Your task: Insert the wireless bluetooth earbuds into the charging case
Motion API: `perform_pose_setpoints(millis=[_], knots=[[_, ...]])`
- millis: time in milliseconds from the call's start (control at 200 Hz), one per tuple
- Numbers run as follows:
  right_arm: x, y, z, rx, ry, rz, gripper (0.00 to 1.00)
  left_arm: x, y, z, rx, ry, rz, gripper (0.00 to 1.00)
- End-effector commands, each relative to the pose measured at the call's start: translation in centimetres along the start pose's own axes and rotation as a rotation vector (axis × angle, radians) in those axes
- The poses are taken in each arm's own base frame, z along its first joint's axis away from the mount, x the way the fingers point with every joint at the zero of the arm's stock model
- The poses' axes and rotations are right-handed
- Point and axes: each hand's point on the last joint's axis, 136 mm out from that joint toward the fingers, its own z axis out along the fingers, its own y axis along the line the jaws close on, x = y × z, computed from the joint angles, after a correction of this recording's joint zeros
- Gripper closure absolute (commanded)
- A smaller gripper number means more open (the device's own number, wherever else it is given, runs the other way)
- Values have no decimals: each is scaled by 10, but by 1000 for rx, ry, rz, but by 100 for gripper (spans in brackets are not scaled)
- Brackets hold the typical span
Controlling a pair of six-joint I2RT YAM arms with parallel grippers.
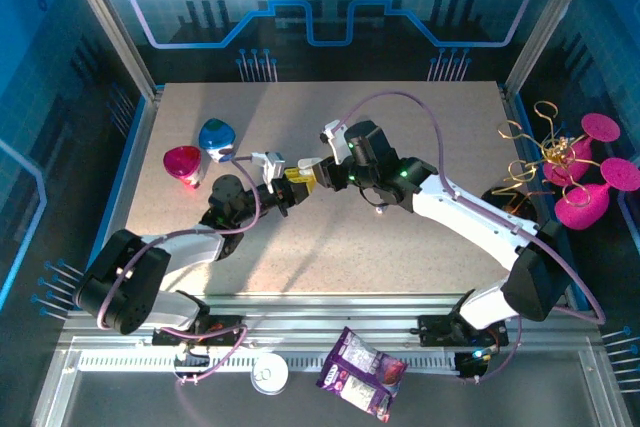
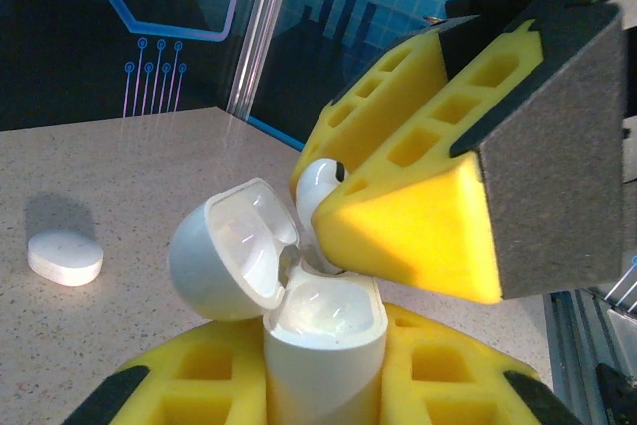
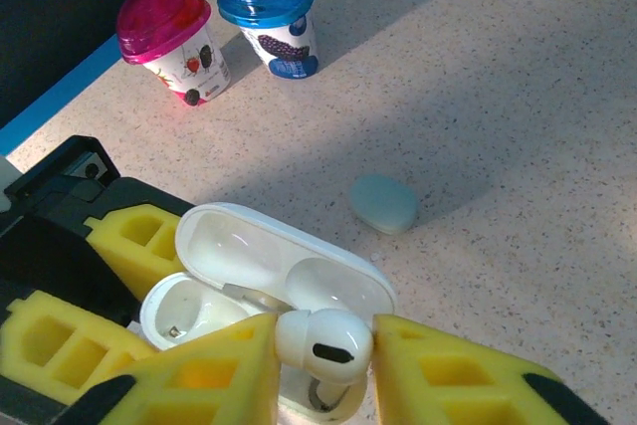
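My left gripper (image 2: 323, 390) is clenched tight around the open charging case (image 2: 323, 320), its lid (image 2: 229, 251) tipped back. My right gripper (image 3: 323, 370) grasps one earbud (image 3: 323, 343) between narrowly parted pads (image 3: 199, 375), right at the case's mouth. The stem may already be inside; I can't tell.

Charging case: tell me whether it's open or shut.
Open. The charging case has its lid hinged back, wells exposed, an earbud held over one.
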Motion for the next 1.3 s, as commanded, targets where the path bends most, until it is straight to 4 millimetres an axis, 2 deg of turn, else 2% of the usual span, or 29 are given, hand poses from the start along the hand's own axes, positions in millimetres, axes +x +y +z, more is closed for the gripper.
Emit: perform_pose_setpoints(millis=[0, 240, 365, 565, 810, 906, 1011, 1156, 1296], knots=[[-10, 16, -12, -54, -37, -13, 68, -26, -5, 6, 20, -80, 34, 85], [-31, 20, -26, -58, -100, -20, 51, -28, -12, 5, 69, -107, 43, 85], [-39, 21, -33, -57, -127, -16, 47, -29, -13, 6, 81, -116, 50, 85], [-54, 20, -57, -50, -204, 10, 33, -25, -17, 5, 108, -122, 87, 84], [-45, 1, -61, -139, -193, 164, 26, -26, -32, 1, 181, -133, 161, 84], [-36, -18, -62, -123, -183, 242, 26, -27, -33, -1, 177, -137, 198, 84], [-12, -57, -63, -21, -150, 357, 27, -26, -36, -6, 168, -128, 243, 84], [38, -107, -55, 105, -48, 447, 27, -24, -38, -10, 159, -109, 275, 84], [98, -140, -34, 220, 185, 464, 29, -26, -42, -13, 170, -107, 277, 84]])
